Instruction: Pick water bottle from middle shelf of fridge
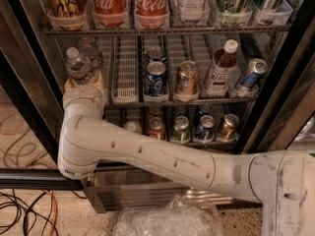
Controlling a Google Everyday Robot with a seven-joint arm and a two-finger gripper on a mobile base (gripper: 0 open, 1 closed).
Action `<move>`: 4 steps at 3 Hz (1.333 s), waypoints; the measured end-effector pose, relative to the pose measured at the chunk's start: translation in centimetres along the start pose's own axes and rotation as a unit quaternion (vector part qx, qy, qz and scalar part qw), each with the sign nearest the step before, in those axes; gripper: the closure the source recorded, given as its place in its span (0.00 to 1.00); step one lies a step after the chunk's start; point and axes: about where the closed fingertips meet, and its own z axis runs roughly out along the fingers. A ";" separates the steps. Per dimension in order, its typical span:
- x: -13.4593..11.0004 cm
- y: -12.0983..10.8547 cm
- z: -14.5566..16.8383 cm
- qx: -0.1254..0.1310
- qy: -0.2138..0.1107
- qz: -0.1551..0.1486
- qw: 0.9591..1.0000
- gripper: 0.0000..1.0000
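The water bottle (pixel 78 65), clear and ribbed with a white cap, stands at the left end of the middle shelf (pixel 187 101) of the fridge (pixel 29 87). My gripper (pixel 83 81) reaches up from below at the shelf's front left. Its tan fingers (pixel 99 77) sit on both sides of the bottle's base and are closing on it. A second clear bottle (pixel 91 48) stands just behind. My white arm (pixel 147 154) runs from the lower right across the fridge's lower front and hides part of the bottom rack.
The middle shelf also holds several cans (pixel 156 77) and a white-capped bottle of brown liquid (pixel 220 68). Coca-Cola cans (pixel 110 4) stand on the rack above, cans (pixel 181 129) on the rack below. Cables (pixel 24 210) lie on the floor at left. Crumpled clear plastic (pixel 167 220) lies at the bottom.
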 end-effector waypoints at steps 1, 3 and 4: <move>-0.8 -0.1 -0.4 -0.005 -0.018 0.013 1.000 0.97; -5.4 -1.1 -5.3 0.003 -0.117 0.046 0.992 1.00; -6.7 -1.5 -7.1 -0.009 -0.133 0.052 0.990 1.00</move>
